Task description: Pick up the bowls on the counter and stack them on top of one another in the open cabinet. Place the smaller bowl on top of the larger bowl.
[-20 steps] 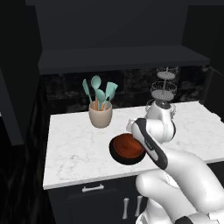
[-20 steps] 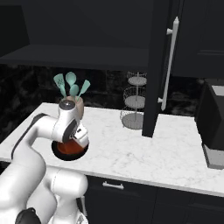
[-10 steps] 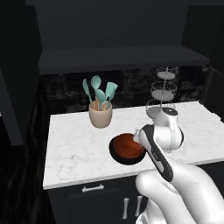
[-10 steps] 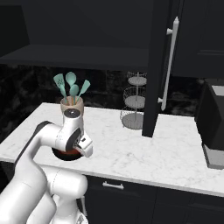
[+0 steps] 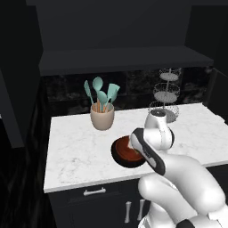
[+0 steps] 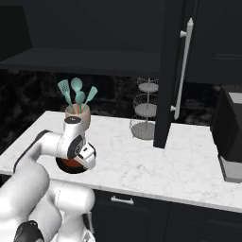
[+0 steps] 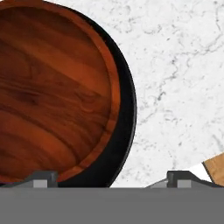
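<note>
- Gripper [image 7: 109, 177] is spread about as wide as it goes, holding nothing, hanging just above the bowls.
- Smaller bowl [image 7: 50, 89] is already nested inside the larger bowl [image 7: 124, 113], and the pair sits on the counter [image 7: 175, 70] right under the hand. In the hand view one fingertip is over the wood bowl's rim and the other is out over bare marble, so the black rim falls between the jaws.
- So the stack's there, just in the wrong place. The open cabinet [image 5: 120, 60] is up above and behind the gripper, shelf looks bare.
- What worries me: grabbing both by that one rim edge. Glossy black wall plus off-centre pinch, my guess is the pair tips as it lifts and the wood bowl slides out.
- If the jaws catch just the inner bowl, the black one gets left behind and the order ends up backwards.
- The utensil crock [image 5: 102, 118] sits beyond the gripper toward the cabinet, so a low swing could clip those spatulas.
</note>
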Tool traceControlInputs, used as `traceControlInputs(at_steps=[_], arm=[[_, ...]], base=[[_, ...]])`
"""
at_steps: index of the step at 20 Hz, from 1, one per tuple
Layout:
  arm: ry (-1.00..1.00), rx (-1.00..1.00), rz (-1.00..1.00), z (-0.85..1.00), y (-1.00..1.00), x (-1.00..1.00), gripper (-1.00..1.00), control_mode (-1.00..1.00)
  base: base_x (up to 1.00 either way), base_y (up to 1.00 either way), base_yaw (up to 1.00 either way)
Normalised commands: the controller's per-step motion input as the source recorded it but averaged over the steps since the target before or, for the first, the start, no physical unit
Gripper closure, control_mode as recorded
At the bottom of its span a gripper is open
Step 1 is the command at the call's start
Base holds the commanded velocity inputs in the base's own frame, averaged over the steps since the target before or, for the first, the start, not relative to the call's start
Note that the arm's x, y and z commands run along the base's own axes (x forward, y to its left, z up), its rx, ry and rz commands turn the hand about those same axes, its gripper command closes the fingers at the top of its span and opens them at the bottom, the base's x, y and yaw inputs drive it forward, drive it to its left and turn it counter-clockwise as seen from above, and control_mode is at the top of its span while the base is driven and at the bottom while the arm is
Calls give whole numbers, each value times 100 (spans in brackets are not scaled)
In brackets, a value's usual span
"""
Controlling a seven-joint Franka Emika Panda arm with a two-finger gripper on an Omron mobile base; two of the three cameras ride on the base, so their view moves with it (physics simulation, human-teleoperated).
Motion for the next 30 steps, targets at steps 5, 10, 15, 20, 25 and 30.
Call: traceControlInputs(at_steps=[5, 10, 15, 20, 25, 30], arm=[[6, -3, 2, -63, 0, 0, -100, -100], [0, 0, 1, -52, 0, 1, -100, -100], [-3, -1, 0, -45, 0, 6, 100, -100], [0, 0, 0, -3, 0, 1, 100, -100], [-18, 10, -6, 56, -19, -21, 100, -100], [-32, 21, -14, 98, -52, -50, 100, -100]], base=[[0, 0, 0], [0, 0, 0], [0, 0, 0], [0, 0, 0], [0, 0, 0], [0, 0, 0]])
